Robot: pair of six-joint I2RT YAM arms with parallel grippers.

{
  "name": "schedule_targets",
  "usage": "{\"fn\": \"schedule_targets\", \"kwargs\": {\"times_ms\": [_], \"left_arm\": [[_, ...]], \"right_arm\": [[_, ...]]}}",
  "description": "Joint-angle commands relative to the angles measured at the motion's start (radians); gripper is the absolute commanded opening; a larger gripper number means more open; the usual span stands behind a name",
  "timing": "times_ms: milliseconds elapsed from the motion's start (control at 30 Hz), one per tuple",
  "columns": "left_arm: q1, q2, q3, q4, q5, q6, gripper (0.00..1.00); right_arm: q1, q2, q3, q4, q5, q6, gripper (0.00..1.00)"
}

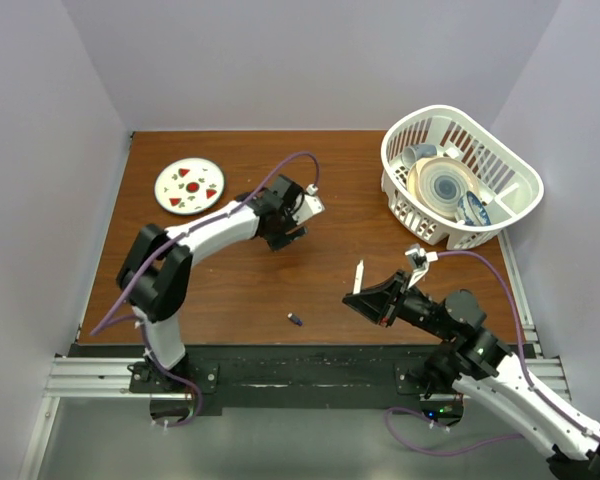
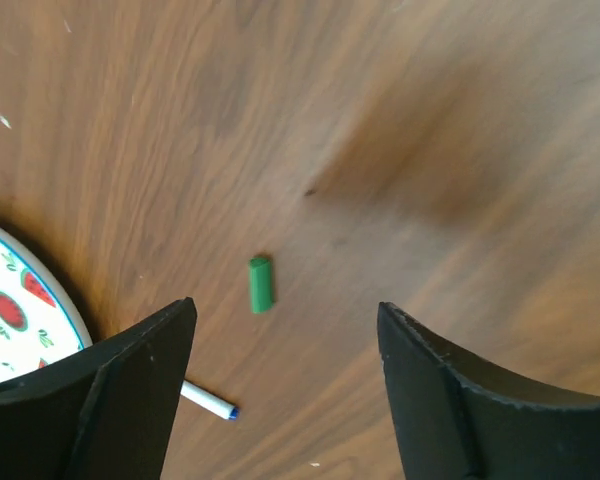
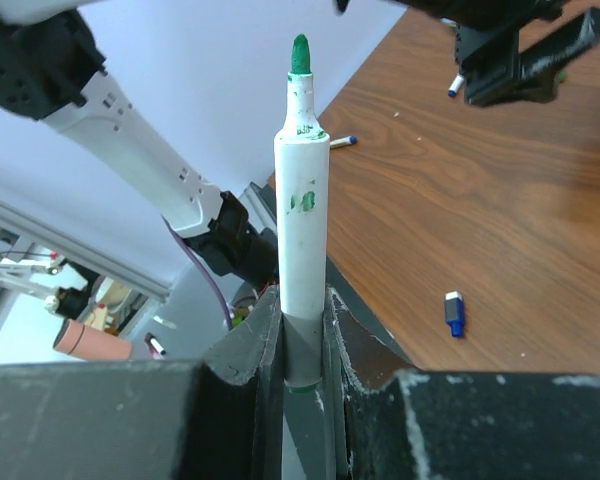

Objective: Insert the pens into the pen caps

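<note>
Table point(image 1: 280, 285), brown wood grain, carried every item listed. Basket point(image 1: 408, 208), white slatted plastic, stood at the far right corner and held stacked dishes point(image 1: 442, 185). Left gripper point(image 2: 285, 312), black, hung above the table just right of the plate, its jaws wide apart and gripping nothing. Right gripper point(image 3: 302, 335), black, was raised over the near right part of the table, its jaws clamped on the lower barrel of one pen. Plate point(image 1: 190, 187), round, white with a watermelon-slice pattern and a thin blue rim, lay flat at the far left. Green-tipped pen point(image 3: 302, 210), white barrel smudged with green, uncapped, stood upright out of the right gripper with its tip at the top. Blue-tipped pen point(image 2: 208, 400), white barrel, uncapped, lay on the table near the plate's rim, with most of its length hidden behind a left finger. Another pen point(image 3: 342, 141), also white with a bluish tip, lay near the table's left edge in the right wrist view. Green cap point(image 2: 260, 284), a short cylinder, lay on bare wood below the gap between the left fingers, touching neither. Blue cap point(image 3: 454, 313), small and pale at one end, lay alone near the table's front edge, between the two arms and well apart from the green cap.
</note>
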Motion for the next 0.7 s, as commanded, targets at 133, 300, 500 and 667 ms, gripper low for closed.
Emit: {"fn": "schedule_targets", "kwargs": {"times_ms": [133,300,500,667], "left_arm": [[0.154,0.126,0.177,-0.107,0.205,0.089,0.67],[0.183,0.227,0.266,-0.189,0.253,0.080,0.57],[0.198,0.232,0.226,-0.168,0.242,0.085,0.54],[0.217,0.246,0.217,-0.160,0.216,0.085,0.55]], "right_arm": [[-0.001,-0.041,0.062,-0.114,0.062,-0.067,0.00],[-0.002,-0.024,0.082,-0.146,0.079,-0.088,0.00],[-0.002,-0.025,0.081,-0.160,0.088,-0.099,0.00],[-0.004,-0.024,0.082,-0.164,0.094,-0.100,0.00]]}}
